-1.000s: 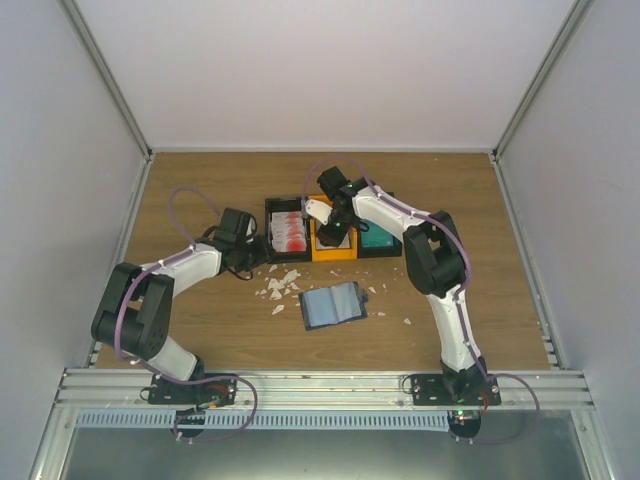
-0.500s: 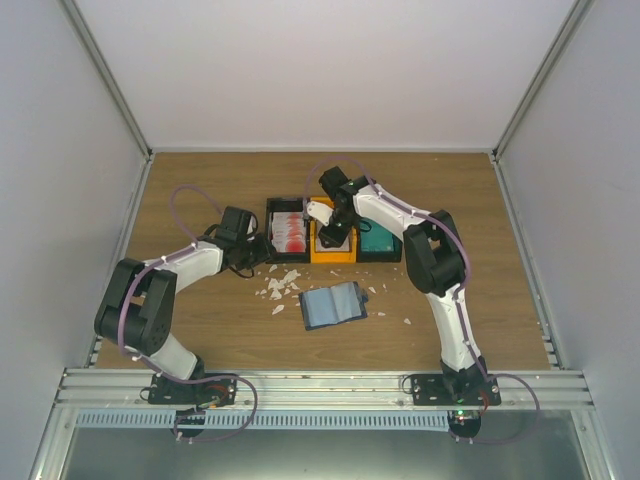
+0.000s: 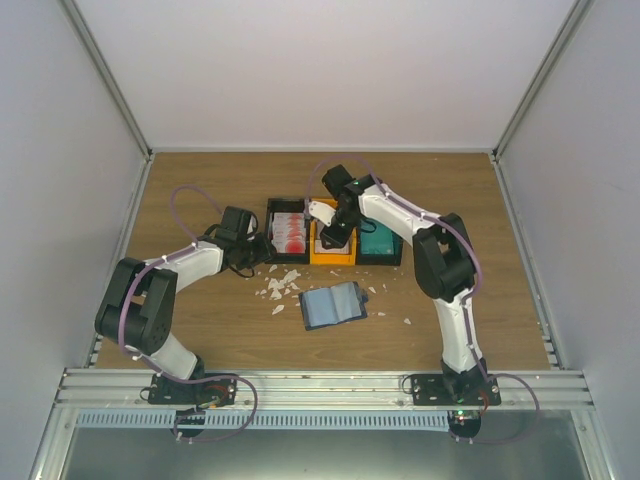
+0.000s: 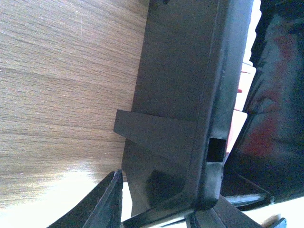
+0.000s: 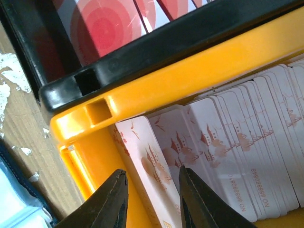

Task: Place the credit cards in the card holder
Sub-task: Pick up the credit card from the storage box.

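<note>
The step in hand looks like lifting one card out of the stack of credit cards (image 5: 247, 142) standing in the orange bin (image 5: 190, 61). The right pincer (image 5: 152, 172) is half-spread and straddles the front card (image 5: 145, 147); whether its jaws actually press the card I cannot tell. To do this well, it should bite only that front card, leave the neighbours behind, and lift straight up clear of the bin wall before heading for the card holder (image 3: 333, 305). The holder lies open on the counter (image 3: 200, 190) just in front of the bins, beside white scraps (image 3: 280, 285). The left pincer (image 3: 258, 247) straddles the wall of the black bin (image 4: 180, 71), and I cannot tell whether it grips; bracing there would keep the bins from sliding. Only the right wrist view shows which card is flanked. Only the top view shows the holder whole and both arms.
</note>
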Controlling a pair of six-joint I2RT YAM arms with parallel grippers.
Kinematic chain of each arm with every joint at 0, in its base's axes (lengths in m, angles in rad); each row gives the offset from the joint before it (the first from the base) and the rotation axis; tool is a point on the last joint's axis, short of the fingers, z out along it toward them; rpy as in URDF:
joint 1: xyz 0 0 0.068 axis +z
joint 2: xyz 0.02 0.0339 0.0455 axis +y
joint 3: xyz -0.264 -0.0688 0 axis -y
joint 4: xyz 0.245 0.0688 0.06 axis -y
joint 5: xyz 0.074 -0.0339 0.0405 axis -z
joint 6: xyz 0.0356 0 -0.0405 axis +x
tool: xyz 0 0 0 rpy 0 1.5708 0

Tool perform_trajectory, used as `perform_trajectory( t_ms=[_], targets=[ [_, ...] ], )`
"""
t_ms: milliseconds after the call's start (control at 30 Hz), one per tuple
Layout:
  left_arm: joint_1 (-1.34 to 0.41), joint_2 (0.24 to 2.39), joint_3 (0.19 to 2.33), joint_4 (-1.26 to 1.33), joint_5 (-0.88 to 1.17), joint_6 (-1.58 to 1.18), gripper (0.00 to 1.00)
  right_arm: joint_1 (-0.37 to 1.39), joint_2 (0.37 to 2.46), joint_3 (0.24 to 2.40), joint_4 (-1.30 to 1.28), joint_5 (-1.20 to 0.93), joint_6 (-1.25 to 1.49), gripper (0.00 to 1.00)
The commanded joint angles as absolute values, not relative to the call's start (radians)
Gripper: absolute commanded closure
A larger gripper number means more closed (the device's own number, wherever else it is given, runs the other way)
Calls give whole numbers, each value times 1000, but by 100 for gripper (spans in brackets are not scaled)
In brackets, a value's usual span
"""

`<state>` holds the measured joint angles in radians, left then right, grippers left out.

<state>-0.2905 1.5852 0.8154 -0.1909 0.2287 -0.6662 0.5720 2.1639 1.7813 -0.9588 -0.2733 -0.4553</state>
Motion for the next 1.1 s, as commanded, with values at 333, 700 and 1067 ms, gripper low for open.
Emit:
perform_trajectory(
  t_ms=[333,700,1067],
  targets=[
    [-282,1589,824,-144,229,-664,63,605,2062,1683,-965,-307,-428,67],
    [-281,1559,834,-171,216,-660,62,614,2036,1665,-979,-346,-426,69],
    [-281,1549,832,-169,226,-655,62,615,2078,1666,-940,-280,-410,59]
  ],
)
